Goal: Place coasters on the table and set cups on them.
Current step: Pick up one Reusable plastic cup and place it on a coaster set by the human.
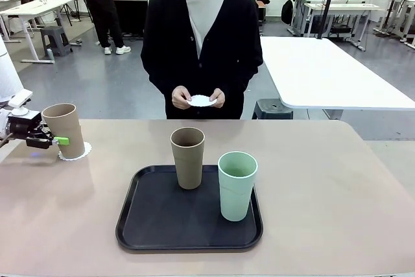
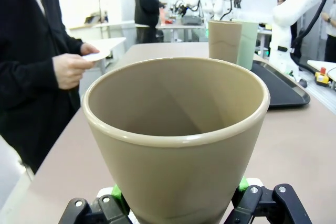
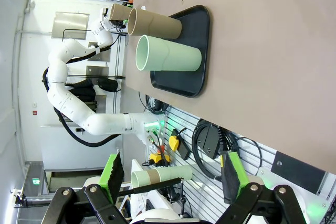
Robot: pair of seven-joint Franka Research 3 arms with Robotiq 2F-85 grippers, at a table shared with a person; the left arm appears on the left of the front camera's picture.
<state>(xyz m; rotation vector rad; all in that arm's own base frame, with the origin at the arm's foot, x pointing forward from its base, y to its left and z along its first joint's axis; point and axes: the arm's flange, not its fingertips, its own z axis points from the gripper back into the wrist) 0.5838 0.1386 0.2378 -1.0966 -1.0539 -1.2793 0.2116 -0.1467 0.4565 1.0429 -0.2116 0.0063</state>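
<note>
- Left gripper (image 1: pixel 59 139) clamps a tall tan-brown matte tumbler (image 1: pixel 63 124), whose base is on a white lacy paper coaster (image 1: pixel 82 152) at the left of the beige table (image 1: pixel 324 180).
- Right gripper (image 3: pixel 170 179) has its fingers wide apart and empty.
- A second tan tumbler (image 1: pixel 187 157) and a mint-green tumbler (image 1: pixel 237 185) stand on a black tray (image 1: pixel 139 225).

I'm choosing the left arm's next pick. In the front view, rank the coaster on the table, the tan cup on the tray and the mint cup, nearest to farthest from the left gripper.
1. Coaster: right beside the left gripper, at the left of the table.
2. Tan cup: at the back of the tray.
3. Mint cup: at the tray's right front.
</note>
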